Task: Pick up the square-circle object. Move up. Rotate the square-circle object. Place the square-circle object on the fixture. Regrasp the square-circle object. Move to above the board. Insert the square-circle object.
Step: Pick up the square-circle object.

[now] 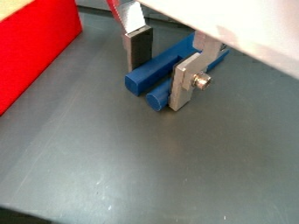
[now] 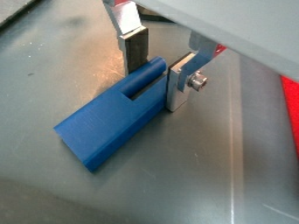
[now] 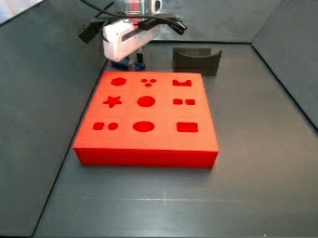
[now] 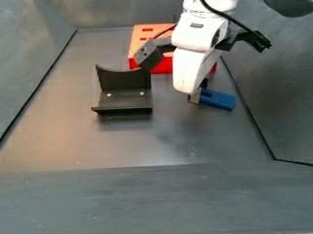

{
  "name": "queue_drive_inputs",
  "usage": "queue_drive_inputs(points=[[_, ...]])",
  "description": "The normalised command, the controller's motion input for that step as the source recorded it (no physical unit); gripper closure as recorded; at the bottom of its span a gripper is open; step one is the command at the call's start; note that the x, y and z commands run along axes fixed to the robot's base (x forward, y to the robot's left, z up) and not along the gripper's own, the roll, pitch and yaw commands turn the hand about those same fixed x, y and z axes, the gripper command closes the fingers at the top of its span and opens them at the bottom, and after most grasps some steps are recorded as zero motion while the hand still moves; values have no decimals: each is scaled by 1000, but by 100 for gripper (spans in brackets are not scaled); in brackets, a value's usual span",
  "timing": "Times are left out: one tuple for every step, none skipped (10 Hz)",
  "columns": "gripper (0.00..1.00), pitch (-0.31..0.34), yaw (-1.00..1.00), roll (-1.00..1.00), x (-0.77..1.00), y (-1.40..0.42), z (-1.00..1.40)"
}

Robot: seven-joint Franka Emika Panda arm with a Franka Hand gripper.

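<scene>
The square-circle object (image 1: 145,78) is a bright blue block lying on the dark floor; it also shows in a wrist view (image 2: 105,127) and a side view (image 4: 221,100). My gripper (image 1: 160,80) is lowered over one end of it, one finger on each side, pads against its flanks. It shows the same way in the wrist view (image 2: 156,83). In both side views the gripper (image 3: 130,63) (image 4: 198,96) stands at floor level just past the red board's (image 3: 147,116) edge. The dark fixture (image 3: 196,59) (image 4: 121,91) stands empty beside it.
The red board also shows in a wrist view (image 1: 30,44) close beside the block, and as an edge in a wrist view (image 2: 292,105). Dark walls enclose the floor on all sides (image 4: 40,75).
</scene>
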Motion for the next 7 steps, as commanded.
queue_drive_inputs(points=[[100,0,0,0,0,0,0],[100,0,0,0,0,0,0],[100,0,0,0,0,0,0],[100,0,0,0,0,0,0],[100,0,0,0,0,0,0],[100,0,0,0,0,0,0],[100,0,0,0,0,0,0]])
